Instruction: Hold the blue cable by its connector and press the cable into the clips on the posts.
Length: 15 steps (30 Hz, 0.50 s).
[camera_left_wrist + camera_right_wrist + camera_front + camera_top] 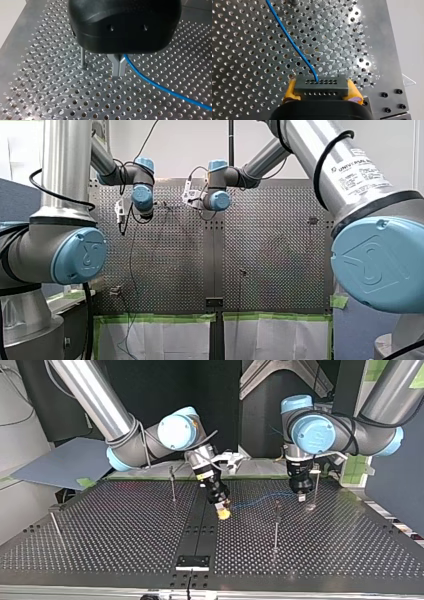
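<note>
Yellow-padded right gripper (322, 87) clamps the connector (320, 90) at lower centre; left gripper (118, 73), seemingly pinching the blue cable (160, 87), must next press it into the nearby post (82, 57) clip.

You face a perforated metal tabletop (270, 245) with a pale wall (180, 145) beyond it. Green tape (160, 318) borders white sheeting (165, 340) at its near edge. In the top view, a dark backdrop (220, 400) stands behind, with a grey-blue board (60, 462) at the left.
</note>
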Each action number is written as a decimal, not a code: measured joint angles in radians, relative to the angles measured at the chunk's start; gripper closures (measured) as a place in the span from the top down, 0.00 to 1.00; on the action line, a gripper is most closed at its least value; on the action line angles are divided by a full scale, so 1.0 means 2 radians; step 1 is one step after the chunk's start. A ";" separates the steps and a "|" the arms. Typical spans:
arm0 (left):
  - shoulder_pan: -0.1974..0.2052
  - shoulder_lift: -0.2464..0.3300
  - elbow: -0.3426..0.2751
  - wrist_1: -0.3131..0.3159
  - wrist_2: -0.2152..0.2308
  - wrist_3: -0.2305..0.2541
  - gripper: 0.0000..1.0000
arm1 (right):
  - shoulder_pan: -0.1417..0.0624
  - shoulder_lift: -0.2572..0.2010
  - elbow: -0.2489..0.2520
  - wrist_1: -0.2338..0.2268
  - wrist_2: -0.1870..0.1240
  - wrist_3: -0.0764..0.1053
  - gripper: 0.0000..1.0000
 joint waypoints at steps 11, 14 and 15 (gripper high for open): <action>0.003 -0.001 0.001 0.001 0.017 0.000 0.00 | 0.000 0.004 -0.012 0.000 0.001 -0.002 0.00; 0.001 -0.001 0.008 0.000 0.019 -0.002 0.00 | 0.001 0.009 -0.015 0.000 0.001 -0.003 0.00; 0.000 -0.001 0.010 0.000 0.019 -0.004 0.00 | 0.002 0.011 -0.016 -0.001 0.001 -0.003 0.00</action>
